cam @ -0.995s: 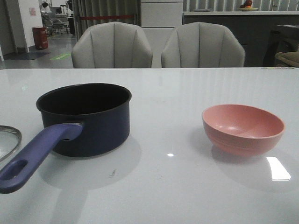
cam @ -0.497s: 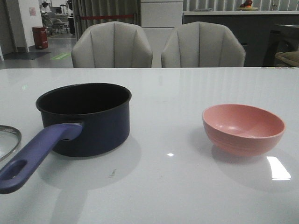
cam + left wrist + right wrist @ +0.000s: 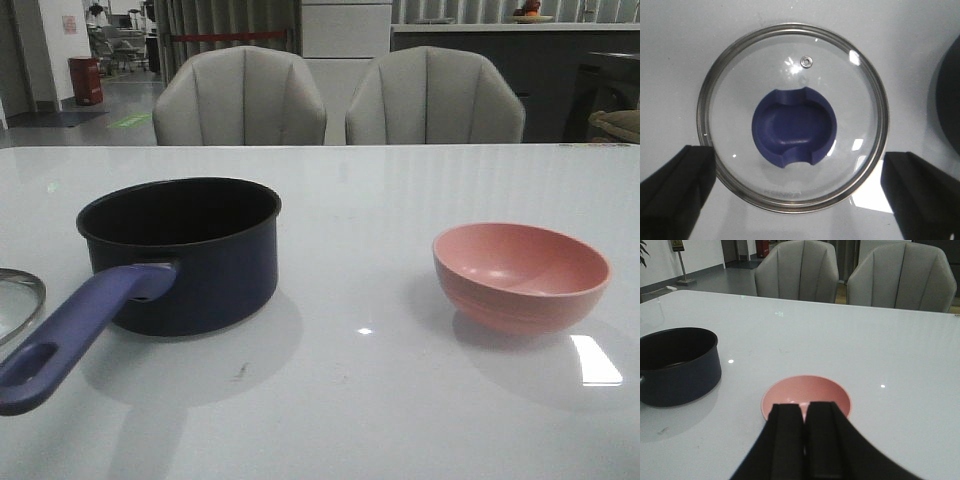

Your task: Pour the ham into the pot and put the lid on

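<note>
The dark navy pot (image 3: 190,260) stands on the left of the white table (image 3: 360,400), its purple-blue handle (image 3: 70,335) pointing toward the near left. The glass lid (image 3: 18,300) lies flat at the far left edge. In the left wrist view the lid (image 3: 790,65) with its blue knob (image 3: 794,126) lies directly below my left gripper (image 3: 799,170), which is wide open with one finger on either side of the rim. My right gripper (image 3: 805,407) is shut and empty, above the near side of the pink bowl (image 3: 805,387). No ham shows in any view.
The pink bowl (image 3: 520,275) stands on the right of the table. Two grey chairs (image 3: 240,95) (image 3: 435,95) stand behind the far edge. The pot also shows in the right wrist view (image 3: 677,365) and at the edge of the left wrist view (image 3: 950,100).
</note>
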`<move>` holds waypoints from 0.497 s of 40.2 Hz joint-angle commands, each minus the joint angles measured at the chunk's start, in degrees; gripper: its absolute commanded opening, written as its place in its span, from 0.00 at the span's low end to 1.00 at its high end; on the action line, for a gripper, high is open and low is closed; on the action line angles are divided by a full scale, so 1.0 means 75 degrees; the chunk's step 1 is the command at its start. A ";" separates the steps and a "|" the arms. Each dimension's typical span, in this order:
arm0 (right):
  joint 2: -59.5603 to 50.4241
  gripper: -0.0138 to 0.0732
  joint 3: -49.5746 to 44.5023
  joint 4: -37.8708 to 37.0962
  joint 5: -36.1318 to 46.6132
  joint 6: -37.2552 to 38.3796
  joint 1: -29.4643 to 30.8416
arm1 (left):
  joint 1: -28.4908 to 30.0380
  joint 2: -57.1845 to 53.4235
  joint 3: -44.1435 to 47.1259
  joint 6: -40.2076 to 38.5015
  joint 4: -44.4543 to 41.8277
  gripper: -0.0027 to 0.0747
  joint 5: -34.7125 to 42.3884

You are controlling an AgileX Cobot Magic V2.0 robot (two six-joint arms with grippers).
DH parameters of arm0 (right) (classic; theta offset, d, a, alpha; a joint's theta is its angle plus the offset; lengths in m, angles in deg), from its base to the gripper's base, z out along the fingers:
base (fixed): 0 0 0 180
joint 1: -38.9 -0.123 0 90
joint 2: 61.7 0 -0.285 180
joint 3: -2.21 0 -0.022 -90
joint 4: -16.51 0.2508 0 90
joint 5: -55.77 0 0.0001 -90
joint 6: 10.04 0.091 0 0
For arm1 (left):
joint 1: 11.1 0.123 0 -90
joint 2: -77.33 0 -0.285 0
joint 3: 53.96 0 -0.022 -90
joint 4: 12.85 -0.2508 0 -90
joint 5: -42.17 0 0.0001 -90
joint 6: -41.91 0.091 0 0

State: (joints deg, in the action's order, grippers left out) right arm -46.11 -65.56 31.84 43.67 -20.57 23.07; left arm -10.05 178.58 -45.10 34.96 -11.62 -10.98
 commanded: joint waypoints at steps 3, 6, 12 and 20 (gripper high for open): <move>0.0062 0.32 0.0223 0.0068 0.0672 -0.0061 -0.0011 | 0.0021 0.0312 -0.0707 -0.0039 -0.0057 0.92 -0.0231; 0.0062 0.32 0.0223 0.0068 0.0672 -0.0061 -0.0011 | 0.0021 0.0558 -0.0871 -0.0039 -0.0057 0.92 -0.0350; 0.0062 0.32 0.0223 0.0068 0.0672 -0.0061 -0.0011 | 0.0021 0.0866 -0.1080 -0.0039 -0.0057 0.92 -0.0419; 0.0062 0.32 0.0223 0.0068 0.0672 -0.0061 -0.0011 | 0.0038 0.1254 -0.1265 -0.0039 -0.0165 0.92 -0.0601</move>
State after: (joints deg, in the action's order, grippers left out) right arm -46.11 -65.56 31.84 43.67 -20.57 23.07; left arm -9.96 189.47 -52.77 34.96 -12.85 -15.09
